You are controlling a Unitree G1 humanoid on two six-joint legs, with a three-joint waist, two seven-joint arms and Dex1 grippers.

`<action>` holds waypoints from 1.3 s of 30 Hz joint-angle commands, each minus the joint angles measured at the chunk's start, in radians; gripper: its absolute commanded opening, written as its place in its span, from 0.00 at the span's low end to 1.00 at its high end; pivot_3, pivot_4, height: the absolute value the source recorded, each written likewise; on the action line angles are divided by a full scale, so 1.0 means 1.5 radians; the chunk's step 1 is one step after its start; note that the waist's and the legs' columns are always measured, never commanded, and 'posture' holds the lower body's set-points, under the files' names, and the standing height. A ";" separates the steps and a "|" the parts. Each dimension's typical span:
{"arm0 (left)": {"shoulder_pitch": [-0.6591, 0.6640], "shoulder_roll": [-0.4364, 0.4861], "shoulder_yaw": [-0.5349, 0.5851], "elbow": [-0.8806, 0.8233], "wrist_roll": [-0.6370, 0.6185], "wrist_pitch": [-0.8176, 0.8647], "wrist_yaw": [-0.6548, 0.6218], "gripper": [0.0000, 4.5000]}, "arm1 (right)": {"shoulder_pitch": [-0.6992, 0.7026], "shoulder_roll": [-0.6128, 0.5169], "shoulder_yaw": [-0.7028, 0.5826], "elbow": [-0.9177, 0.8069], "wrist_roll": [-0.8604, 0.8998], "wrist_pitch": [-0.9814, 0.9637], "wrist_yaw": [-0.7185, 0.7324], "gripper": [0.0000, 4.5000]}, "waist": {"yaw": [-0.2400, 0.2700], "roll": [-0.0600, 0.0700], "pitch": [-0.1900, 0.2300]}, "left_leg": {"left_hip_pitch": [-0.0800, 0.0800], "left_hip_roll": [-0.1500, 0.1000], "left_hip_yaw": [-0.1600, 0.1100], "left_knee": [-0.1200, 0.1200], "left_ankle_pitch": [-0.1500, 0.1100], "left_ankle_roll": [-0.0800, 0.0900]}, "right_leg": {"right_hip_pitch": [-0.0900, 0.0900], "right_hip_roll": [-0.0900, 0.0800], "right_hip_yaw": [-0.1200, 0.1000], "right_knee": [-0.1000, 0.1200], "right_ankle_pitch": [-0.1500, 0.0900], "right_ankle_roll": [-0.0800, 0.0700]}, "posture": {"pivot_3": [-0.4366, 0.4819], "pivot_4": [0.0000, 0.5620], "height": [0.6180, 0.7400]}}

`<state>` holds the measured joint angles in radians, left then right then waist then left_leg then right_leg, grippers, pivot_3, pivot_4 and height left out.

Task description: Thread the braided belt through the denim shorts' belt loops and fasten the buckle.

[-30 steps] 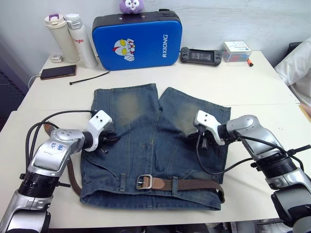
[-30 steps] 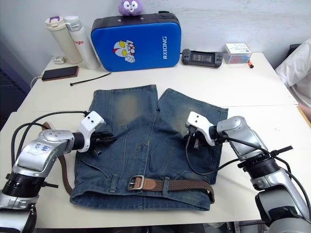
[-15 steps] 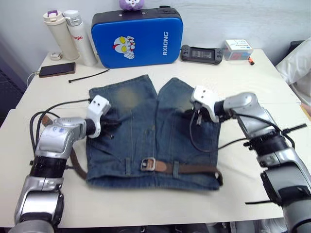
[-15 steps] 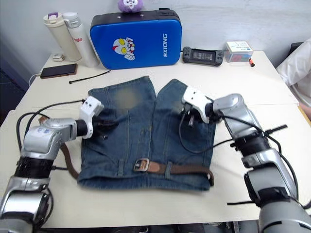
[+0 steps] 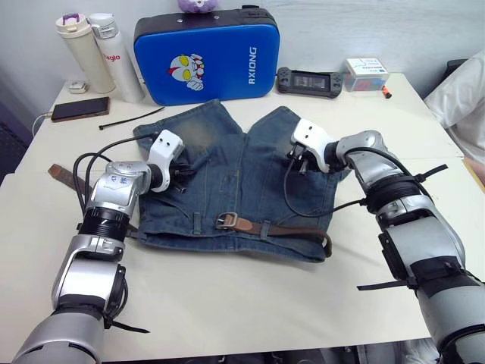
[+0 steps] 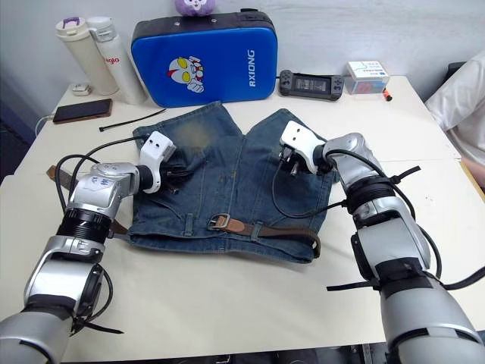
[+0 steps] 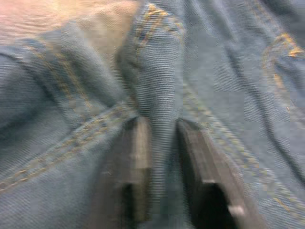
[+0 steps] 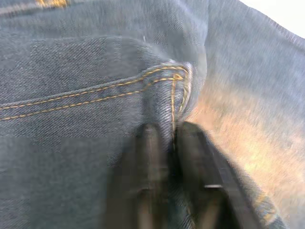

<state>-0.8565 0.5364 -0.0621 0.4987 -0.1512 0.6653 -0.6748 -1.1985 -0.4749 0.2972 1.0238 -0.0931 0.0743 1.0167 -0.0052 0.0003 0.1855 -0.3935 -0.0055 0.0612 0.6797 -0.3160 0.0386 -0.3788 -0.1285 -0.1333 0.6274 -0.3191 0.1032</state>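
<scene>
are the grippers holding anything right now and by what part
Both pinch the denim shorts: the left gripper on a fold of denim, the right gripper on a stitched pocket edge.

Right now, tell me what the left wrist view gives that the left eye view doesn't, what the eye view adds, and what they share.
Left wrist view: the close grip, with the left gripper and its jaws shut on a raised, orange-stitched fold of the denim shorts. Left eye view: the layout, with the braided belt along the waistband, the buckle near its middle, and the right gripper on the shorts' right side. Shared: the left gripper on the denim shorts.
</scene>
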 commanded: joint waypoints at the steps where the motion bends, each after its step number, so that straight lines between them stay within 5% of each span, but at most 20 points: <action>1: 0.022 0.019 0.050 -0.075 -0.045 0.058 -0.019 0.65 | -0.004 -0.041 -0.033 -0.075 0.019 0.026 0.057 0.68 | 0.000 0.000 0.000 | 0.000 0.000 0.000 0.000 0.000 0.000 | 0.000 0.000 0.000 0.000 0.000 0.000 | 0.48 0.27 0.87; 4: 0.043 0.043 0.088 -0.147 -0.080 0.116 -0.028 0.94 | 0.022 -0.072 -0.046 -0.174 0.037 0.075 0.108 0.99 | -0.002 0.000 0.000 | 0.000 0.000 -0.001 0.000 0.000 0.000 | 0.000 -0.001 0.000 0.000 0.000 0.000 | 0.48 0.27 0.87; 13: 0.117 0.107 0.244 -0.374 -0.234 0.375 -0.022 0.98 | 0.211 -0.206 -0.057 -0.622 0.168 0.259 0.295 1.00 | 0.003 0.001 0.001 | 0.000 0.001 -0.002 0.000 -0.001 -0.001 | 0.000 -0.002 0.001 0.000 0.000 0.000 | 0.48 0.27 0.87; 18: 0.185 0.144 0.256 -0.505 -0.318 0.464 -0.049 0.98 | 0.272 -0.293 -0.063 -0.695 0.190 0.308 0.328 1.00 | 0.006 0.000 0.002 | -0.001 0.000 -0.003 0.001 -0.001 -0.001 | 0.001 -0.002 0.001 -0.002 0.000 0.000 | 0.48 0.27 0.87; 21: 0.216 0.160 0.226 -0.568 -0.360 0.468 -0.078 1.00 | 0.278 -0.326 -0.078 -0.697 0.216 0.346 0.334 0.84 | 0.006 0.000 0.002 | 0.000 0.000 -0.003 0.001 -0.001 -0.002 | 0.002 -0.003 0.003 -0.002 0.000 0.000 | 0.48 0.27 0.87; 29: 0.223 0.178 0.170 -0.563 -0.374 0.401 -0.104 1.00 | 0.325 -0.334 -0.072 -0.706 0.234 0.411 0.284 0.01 | 0.006 0.000 0.002 | 0.001 0.001 -0.002 0.000 -0.001 -0.002 | 0.002 -0.002 0.003 -0.003 0.000 0.000 | 0.48 0.27 0.87; 39: 0.206 0.197 0.127 -0.544 -0.372 0.359 -0.111 1.00 | 0.500 -0.320 -0.034 -0.834 0.257 0.492 0.212 0.00 | 0.019 0.000 0.003 | 0.000 0.001 -0.001 0.000 -0.001 -0.002 | 0.002 -0.002 0.003 -0.004 0.000 0.000 | 0.48 0.27 0.87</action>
<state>-0.5363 0.8159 0.1297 -0.3024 -0.7034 1.2220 -0.8313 -0.4661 -0.9460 0.2339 -0.1816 0.2944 0.8088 1.3480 0.0239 0.0005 0.1893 -0.3929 -0.0042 0.0593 0.6808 -0.3178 0.0360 -0.3760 -0.1312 -0.1287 0.6222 -0.3189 0.1036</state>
